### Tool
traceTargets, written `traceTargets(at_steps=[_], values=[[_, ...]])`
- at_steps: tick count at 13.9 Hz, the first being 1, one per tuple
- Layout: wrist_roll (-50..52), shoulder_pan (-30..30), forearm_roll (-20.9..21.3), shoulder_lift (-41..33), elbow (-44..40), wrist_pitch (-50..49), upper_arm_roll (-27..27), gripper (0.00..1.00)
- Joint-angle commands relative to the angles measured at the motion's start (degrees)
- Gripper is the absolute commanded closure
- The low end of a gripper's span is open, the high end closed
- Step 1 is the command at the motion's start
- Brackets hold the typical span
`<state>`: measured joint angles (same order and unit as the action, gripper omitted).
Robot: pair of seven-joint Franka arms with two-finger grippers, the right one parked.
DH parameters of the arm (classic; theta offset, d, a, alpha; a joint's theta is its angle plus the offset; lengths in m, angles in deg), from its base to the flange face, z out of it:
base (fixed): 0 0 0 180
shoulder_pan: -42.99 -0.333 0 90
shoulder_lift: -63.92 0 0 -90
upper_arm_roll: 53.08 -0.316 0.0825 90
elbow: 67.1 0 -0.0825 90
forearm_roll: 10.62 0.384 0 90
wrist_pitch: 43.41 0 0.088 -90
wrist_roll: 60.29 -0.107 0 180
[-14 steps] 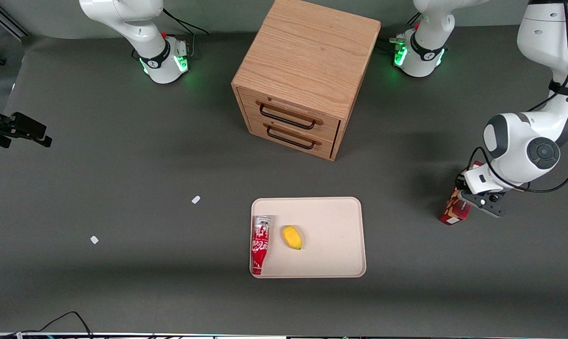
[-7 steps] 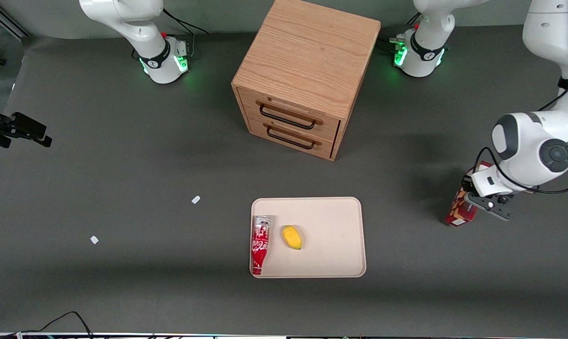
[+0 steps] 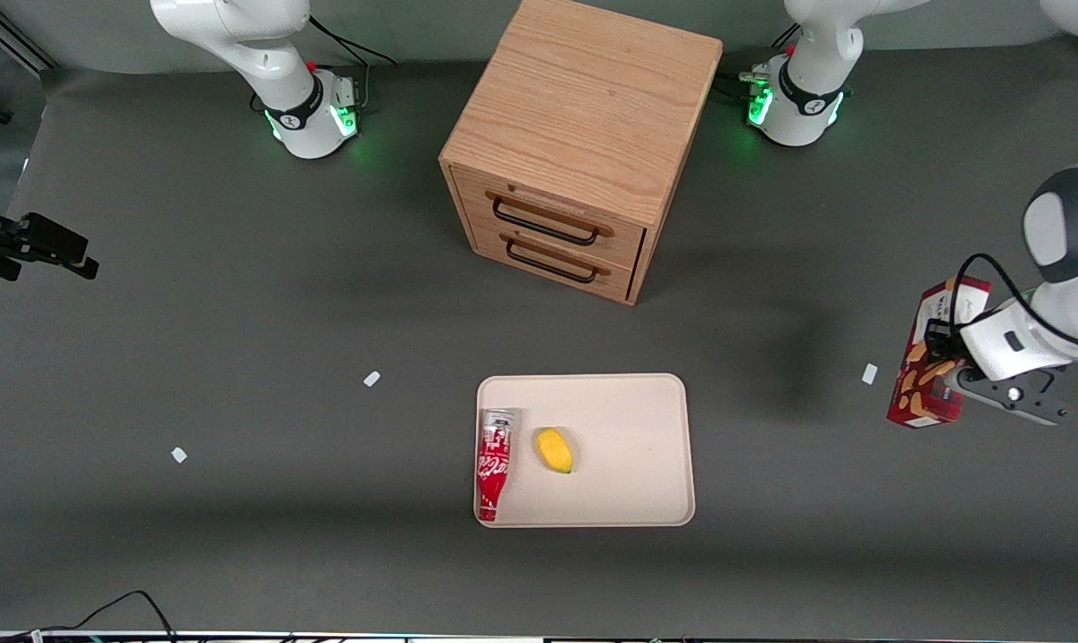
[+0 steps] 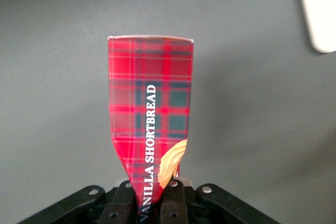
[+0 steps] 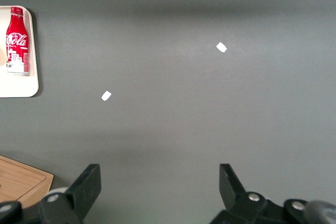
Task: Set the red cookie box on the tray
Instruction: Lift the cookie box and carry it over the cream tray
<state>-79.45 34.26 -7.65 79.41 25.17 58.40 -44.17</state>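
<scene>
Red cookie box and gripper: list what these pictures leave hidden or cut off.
- Front view: the wrist covers part of the red cookie box; the gripper fingertips are hidden.
- Left wrist view: the box's clamped end passes the picture's edge, so grip depth is unknown.
- Left wrist view: only a corner of the tray shows.
- The box is clear of the table.

**Stuff the cameras can't quite catch**

The gripper (image 3: 958,379) sits well off from the tray (image 3: 646,393), toward the working arm's end, its fingertips hidden from view, gripping the red cookie box (image 3: 933,357). The wrist camera only catches a corner of that tray (image 4: 317,9).
</scene>
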Motion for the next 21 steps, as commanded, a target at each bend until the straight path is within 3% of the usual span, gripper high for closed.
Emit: traceTargets(at_steps=[1,5,9,13,21], values=[[7.71,3.7,-2.78,3.04,-11.55,-9.93,-0.39,1.0],[21.94,10.38,-3.58,9.89,-24.39,-14.27,-0.3,1.0],[34.69,17.41,-3.58,18.85,-32.05,-10.16,-0.3,1.0],[39.2,23.48,-3.23,26.07,-33.56,-1.19,-0.92,1.0],[41.4,29.11,-3.05,37.06,-32.77,12.87,-4.26,1.0]])
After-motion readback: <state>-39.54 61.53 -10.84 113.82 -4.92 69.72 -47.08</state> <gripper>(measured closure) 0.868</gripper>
